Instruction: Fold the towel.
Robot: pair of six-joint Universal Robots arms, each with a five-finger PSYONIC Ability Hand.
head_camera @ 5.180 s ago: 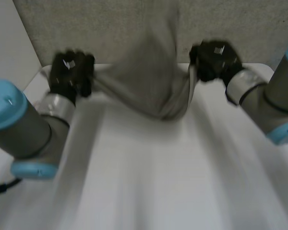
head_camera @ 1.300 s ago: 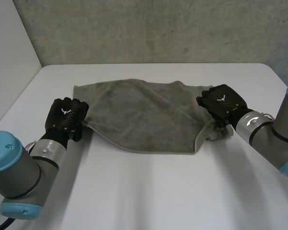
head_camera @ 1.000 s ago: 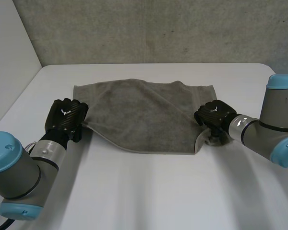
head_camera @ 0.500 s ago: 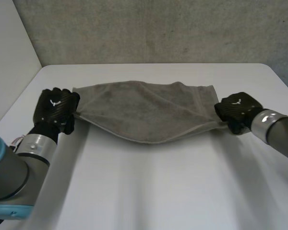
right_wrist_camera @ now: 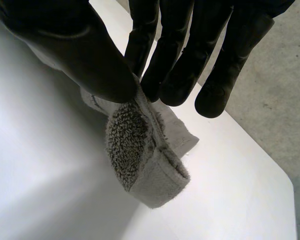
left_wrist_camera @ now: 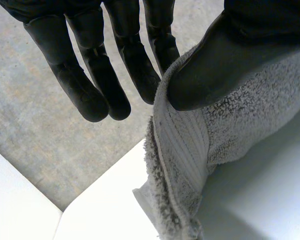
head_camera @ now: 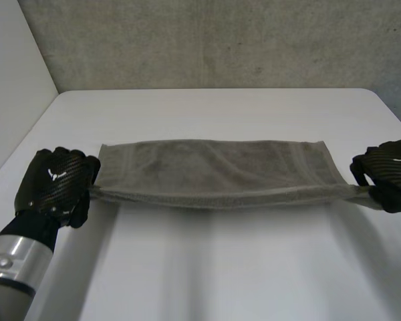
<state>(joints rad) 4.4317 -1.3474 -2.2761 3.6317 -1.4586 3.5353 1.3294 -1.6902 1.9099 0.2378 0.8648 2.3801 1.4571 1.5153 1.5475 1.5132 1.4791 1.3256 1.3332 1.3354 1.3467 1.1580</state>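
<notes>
Both the left hand [head_camera: 57, 187] and right hand [head_camera: 387, 172] pinch the towel [head_camera: 214, 167], now stretched taut between wider-spread arms.

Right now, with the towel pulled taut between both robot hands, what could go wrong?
1. The right robot hand pinches only a small corner of the towel between thumb and fingertips. Under this tension the corner might slip out.
2. The left robot hand also holds its end by a thumb pinch at the edge, so uneven pulling could skew the fold or drop that side.
</notes>
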